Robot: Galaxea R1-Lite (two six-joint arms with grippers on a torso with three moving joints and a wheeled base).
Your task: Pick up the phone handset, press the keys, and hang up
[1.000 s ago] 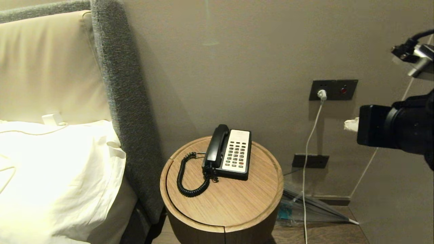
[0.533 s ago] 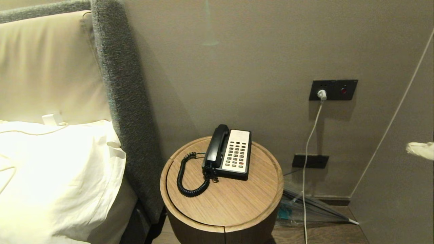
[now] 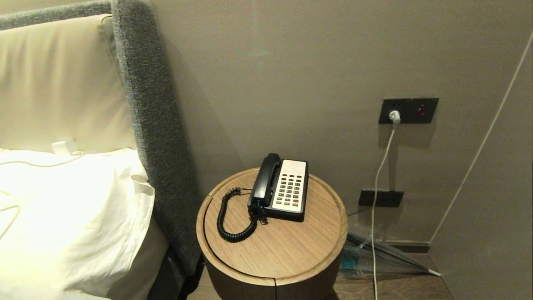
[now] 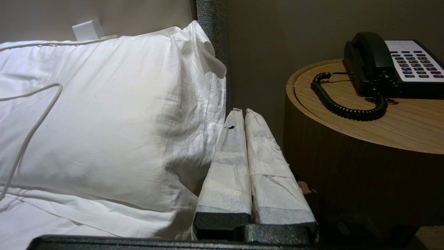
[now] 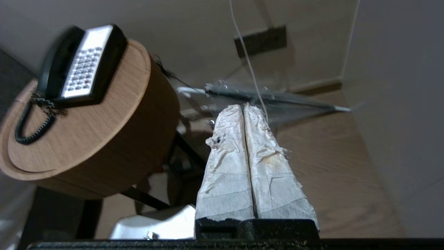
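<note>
the phone handset [image 3: 265, 178] lies cradled on the phone base [image 3: 289, 189], at its 9 o'clock side. left gripper [image 4: 241, 111] and right gripper [image 5: 242, 107] – both jaws pressed together, empty.

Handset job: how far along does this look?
Either finished or not begun: the handset lies on the phone base. Nothing is in hand: the left gripper and right gripper are shut, empty, off the table.
</note>
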